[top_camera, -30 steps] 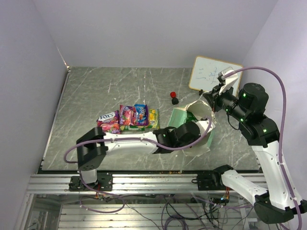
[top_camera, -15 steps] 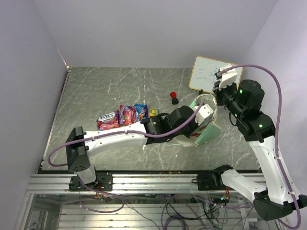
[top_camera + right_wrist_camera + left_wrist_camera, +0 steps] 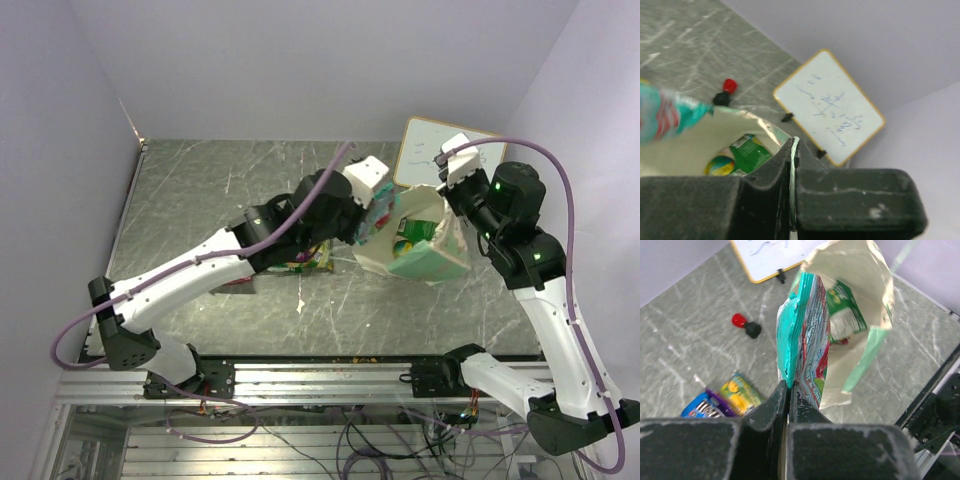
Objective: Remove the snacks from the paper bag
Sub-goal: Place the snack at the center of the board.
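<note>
Tightly, left fingers (image 3: 771,407) pinch a crinkly teal packet (image 3: 801,330); right fingers (image 3: 771,176) clamp the paper bag (image 3: 860,287).

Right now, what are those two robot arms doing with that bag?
The robot is emptying a paper bag of snacks. Its right pincer pinches the bag's rim and holds it open. Its left pincer grips a teal packet at the bag's mouth. A green packet lies inside the bag. A yellow-green packet and a blue packet lie out on the table.
</note>
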Motion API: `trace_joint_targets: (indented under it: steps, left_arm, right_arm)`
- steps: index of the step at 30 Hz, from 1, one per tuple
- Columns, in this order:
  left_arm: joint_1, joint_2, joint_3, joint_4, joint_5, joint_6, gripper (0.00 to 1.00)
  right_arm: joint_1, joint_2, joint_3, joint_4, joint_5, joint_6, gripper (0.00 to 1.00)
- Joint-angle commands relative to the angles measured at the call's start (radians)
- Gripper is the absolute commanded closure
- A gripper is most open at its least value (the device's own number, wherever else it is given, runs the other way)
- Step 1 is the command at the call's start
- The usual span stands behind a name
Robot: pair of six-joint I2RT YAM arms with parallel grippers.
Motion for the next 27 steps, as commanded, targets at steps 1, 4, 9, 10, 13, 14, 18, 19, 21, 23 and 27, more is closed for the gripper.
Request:
trace_joint_targets:
  steps: [1, 4, 9, 10, 13, 14, 18, 19, 21, 23, 27]
  left_arm:
    - [0.089, -0.088, 0.069, -0.078, -0.046, -0.068, 0.93]
    - [0.171, -0.131, 0.068, -0.092, 0.034, -0.103, 0.93]
    - [0.249, -0.181, 0.074, -0.094, 0.130, -0.154, 0.93]
    - [0.262, -0.184, 0.077, -0.106, 0.119, -0.166, 0.93]
    - [0.297, -0.181, 0.091, -0.164, 0.012, -0.176, 0.93]
    - [0.303, -0.177, 0.089, -0.185, -0.039, -0.164, 0.93]
    - [0.379, -0.115, 0.129, -0.377, -0.318, -0.241, 0.93]
    - [0.409, -0.097, 0.134, -0.426, -0.346, -0.270, 0.93]
    - [0.457, -0.076, 0.108, -0.484, -0.386, -0.307, 0.93]
    - [0.491, -0.074, 0.045, -0.491, -0.409, -0.309, 0.93]
    - [0.564, -0.068, -0.081, -0.485, -0.428, -0.299, 0.93]
  right_arm:
    - [-0.001, -0.054, -0.075, 0.025, -0.199, 0.111, 1.00]
    - [0.000, -0.098, -0.166, 0.052, -0.284, 0.231, 1.00]
    - [0.000, -0.129, -0.233, 0.074, -0.327, 0.307, 1.00]
    - [0.000, -0.124, -0.222, 0.062, -0.320, 0.301, 1.00]
    - [0.000, -0.106, -0.189, 0.022, -0.293, 0.270, 1.00]
    - [0.000, -0.103, -0.180, 0.013, -0.287, 0.259, 1.00]
    - [0.001, -0.109, -0.165, -0.003, -0.275, 0.241, 1.00]
    - [0.000, -0.113, -0.163, -0.004, -0.272, 0.242, 1.00]
    - [0.000, -0.121, -0.162, -0.007, -0.268, 0.244, 1.00]
    - [0.001, -0.127, -0.161, -0.010, -0.264, 0.242, 1.00]
    - [0.000, -0.133, -0.146, -0.028, -0.251, 0.229, 1.00]
